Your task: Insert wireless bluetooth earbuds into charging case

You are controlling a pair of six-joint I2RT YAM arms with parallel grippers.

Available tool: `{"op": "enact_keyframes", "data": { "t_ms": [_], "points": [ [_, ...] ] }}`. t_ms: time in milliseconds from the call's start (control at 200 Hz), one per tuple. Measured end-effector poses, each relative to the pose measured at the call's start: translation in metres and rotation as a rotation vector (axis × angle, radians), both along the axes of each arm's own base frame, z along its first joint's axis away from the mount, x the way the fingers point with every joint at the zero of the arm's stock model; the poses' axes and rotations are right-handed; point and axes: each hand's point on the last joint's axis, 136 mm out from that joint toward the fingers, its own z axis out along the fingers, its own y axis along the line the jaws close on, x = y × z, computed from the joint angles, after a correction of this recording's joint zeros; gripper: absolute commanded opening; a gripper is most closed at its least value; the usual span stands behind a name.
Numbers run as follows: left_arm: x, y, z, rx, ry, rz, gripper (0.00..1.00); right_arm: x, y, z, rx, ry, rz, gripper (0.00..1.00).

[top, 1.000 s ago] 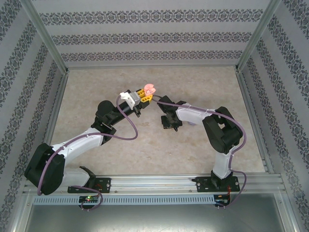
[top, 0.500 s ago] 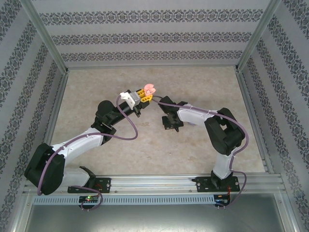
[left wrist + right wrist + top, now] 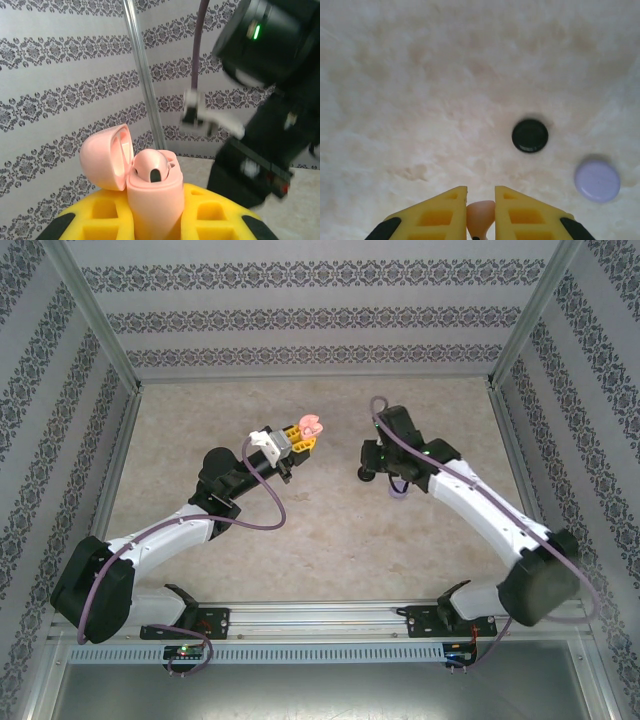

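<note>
The right pincer [image 3: 481,207] is pinching a pale pink earbud [image 3: 480,216] between narrowed jaws. Its rounded head is pointing toward the fingertips, and its long axis seems to be running back along the fingers. Past those tips, a black case [image 3: 530,135] and a lilac case [image 3: 597,180] are lying on the table [image 3: 420,90]. The left pincer [image 3: 155,215] is clamping the pink case [image 3: 152,197] upright along its fingers, mouth facing outward, lid [image 3: 107,155] hanging open, a second earbud [image 3: 152,167] sitting inside.

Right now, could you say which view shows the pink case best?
The left wrist view: the pink case sits close up, lid open, an earbud seated inside. The top view gives a small pink speck at the left hand.
</note>
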Motion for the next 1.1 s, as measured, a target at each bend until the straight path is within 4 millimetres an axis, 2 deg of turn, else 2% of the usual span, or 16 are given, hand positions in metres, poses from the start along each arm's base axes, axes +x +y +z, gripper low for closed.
{"op": "enact_keyframes", "data": {
  "t_ms": [205,290,360,490,689,1099],
  "points": [
    [-0.001,-0.003,-0.001,0.029,-0.013,-0.013,0.00,0.001,0.005,0.101,0.134,-0.228,0.012,0.16],
    [0.000,-0.004,0.001,0.036,-0.022,-0.014,0.00,-0.004,0.013,0.130,0.179,-0.301,0.034,0.16],
    [0.002,-0.005,0.003,0.037,-0.026,-0.014,0.00,-0.009,0.025,0.144,0.207,-0.341,0.064,0.16],
    [0.004,-0.011,0.004,0.037,-0.026,-0.024,0.00,-0.019,0.047,0.156,0.240,-0.384,0.118,0.16],
    [0.004,-0.017,-0.003,0.046,-0.010,-0.039,0.00,-0.025,0.068,0.174,0.289,-0.460,0.148,0.16],
    [0.005,-0.018,-0.005,0.045,0.000,-0.043,0.00,-0.020,0.083,0.170,0.319,-0.499,0.142,0.16]
  ]
}}
